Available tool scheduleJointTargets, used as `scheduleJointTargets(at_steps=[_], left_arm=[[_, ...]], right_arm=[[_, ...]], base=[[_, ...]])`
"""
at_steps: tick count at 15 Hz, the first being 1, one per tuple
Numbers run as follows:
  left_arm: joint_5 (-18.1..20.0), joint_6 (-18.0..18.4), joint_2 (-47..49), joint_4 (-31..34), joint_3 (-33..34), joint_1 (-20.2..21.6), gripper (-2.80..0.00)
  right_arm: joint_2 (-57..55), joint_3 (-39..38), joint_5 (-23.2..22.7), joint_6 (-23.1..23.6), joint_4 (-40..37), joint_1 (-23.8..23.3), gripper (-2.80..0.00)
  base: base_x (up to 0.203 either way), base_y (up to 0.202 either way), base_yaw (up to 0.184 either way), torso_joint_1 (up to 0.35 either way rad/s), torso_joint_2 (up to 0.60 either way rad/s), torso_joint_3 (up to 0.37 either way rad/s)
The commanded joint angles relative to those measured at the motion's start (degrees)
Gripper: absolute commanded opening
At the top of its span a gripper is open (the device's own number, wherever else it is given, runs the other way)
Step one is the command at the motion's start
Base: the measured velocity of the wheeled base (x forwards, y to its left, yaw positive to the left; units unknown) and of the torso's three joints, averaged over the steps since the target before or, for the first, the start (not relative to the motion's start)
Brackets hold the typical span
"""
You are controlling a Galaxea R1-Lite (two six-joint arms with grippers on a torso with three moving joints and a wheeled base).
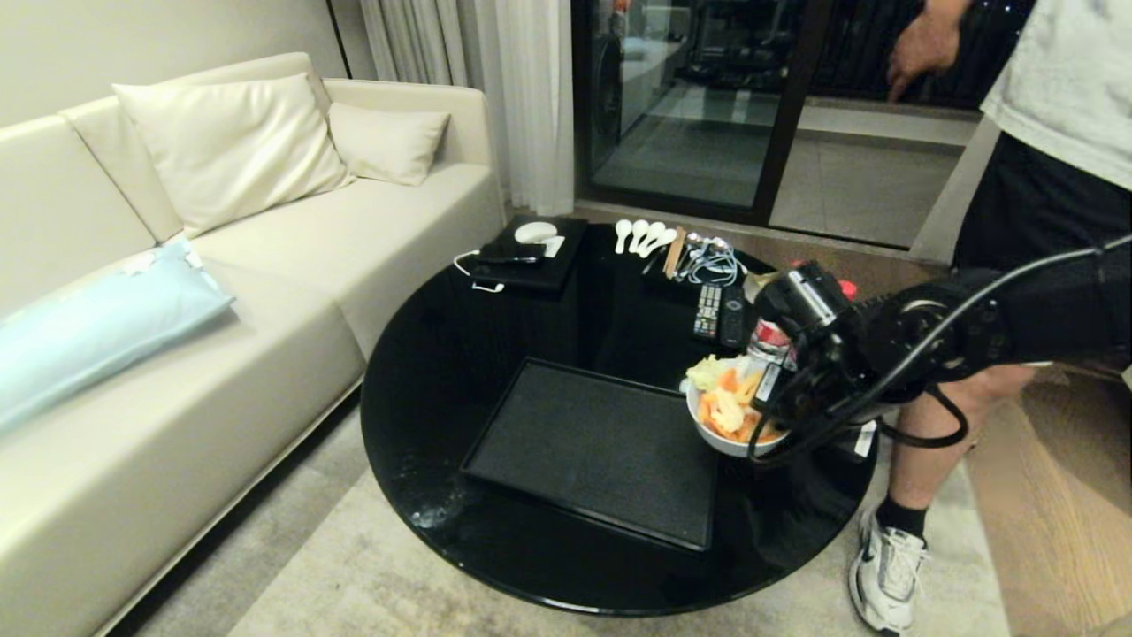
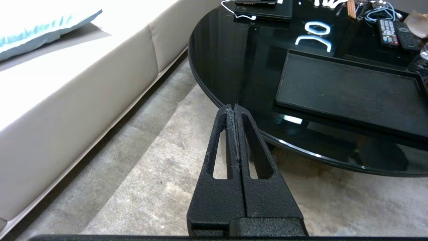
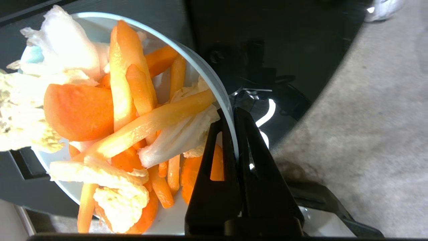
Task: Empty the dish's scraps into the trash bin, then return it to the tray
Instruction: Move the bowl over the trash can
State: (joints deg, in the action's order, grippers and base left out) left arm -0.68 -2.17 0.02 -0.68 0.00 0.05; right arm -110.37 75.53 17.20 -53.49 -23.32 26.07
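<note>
White dish [image 1: 721, 438] of orange-and-pale scraps [image 1: 730, 402] beside empty black tray [image 1: 601, 447].

No text, label, brand or number is showing clearly enough to read; the buttons on the remote controls [image 1: 718, 312] lying on the table [image 1: 442, 372] are too small.

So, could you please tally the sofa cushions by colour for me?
Cream cushions: 2
Light-blue cushions: 1
Total: 3
</note>
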Motion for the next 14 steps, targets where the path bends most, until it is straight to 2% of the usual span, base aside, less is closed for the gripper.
scheduleJointTargets(at_steps=[1,7,14], left_arm=[[0.0,0.0,0.0,0.0,0.0,0.0,-2.8],[0.0,0.0,0.0,0.0,0.0,0.0,-2.8],[0.0,0.0,0.0,0.0,0.0,0.0,-2.8]], right_arm=[[5.9,-4.7,0.1,-0.2,0.8,-0.2,-2.8],[14.7,-15.5,0.2,0.0,3.4,-0.2,-2.8],[22.0,-22.3,0.3,0.2,3.2,-0.3,-2.8]], base=[[0.0,0.0,0.0,0.0,0.0,0.0],[0.0,0.0,0.0,0.0,0.0,0.0],[0.0,0.0,0.0,0.0,0.0,0.0]])
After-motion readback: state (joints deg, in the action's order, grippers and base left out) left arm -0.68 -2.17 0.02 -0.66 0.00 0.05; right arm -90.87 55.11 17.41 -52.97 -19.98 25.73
